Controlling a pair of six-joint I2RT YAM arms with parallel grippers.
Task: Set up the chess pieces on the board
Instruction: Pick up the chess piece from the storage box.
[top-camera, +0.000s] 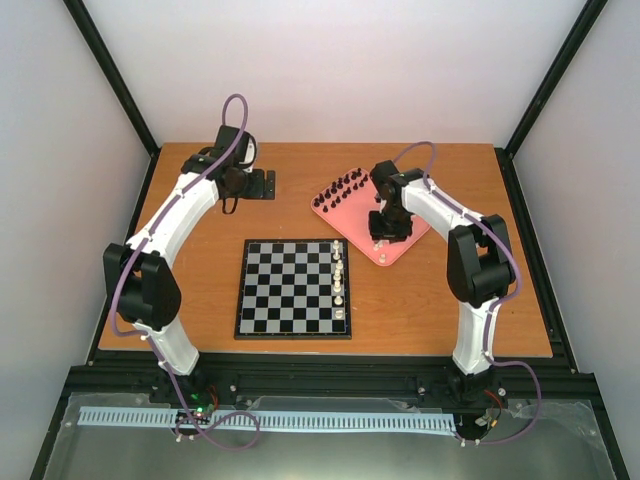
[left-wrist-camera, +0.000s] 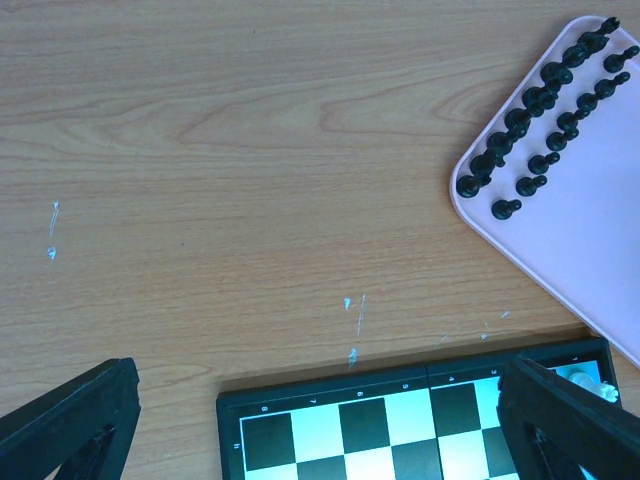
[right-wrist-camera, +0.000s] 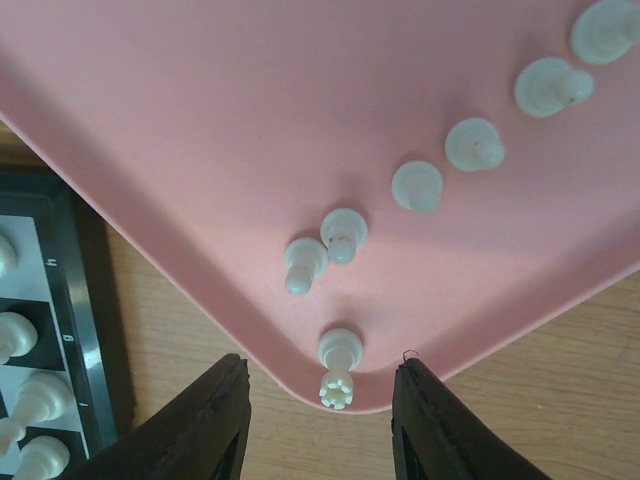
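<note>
Here, the right gripper (right-wrist-camera: 321, 365) straddles a crowned white piece (right-wrist-camera: 338, 368) at a corner of the pink tray (right-wrist-camera: 200, 120).
Its fingers stand apart, clear of it; the left gripper (left-wrist-camera: 318, 385) gapes wide beside the board (left-wrist-camera: 400, 440), mostly cut off there. Other white pieces (top-camera: 339, 275) line its right edge.

Wooden table (top-camera: 300, 195), chessboard (top-camera: 285, 288) near front, pink tray (top-camera: 350, 215) beside it

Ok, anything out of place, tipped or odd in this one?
Nothing is spilled or damaged. Small things only: the pink tray sits skewed to the table's edges, two white pieces stand bunched off their row on it, and pale flecks mark the wood beside the board.
</note>
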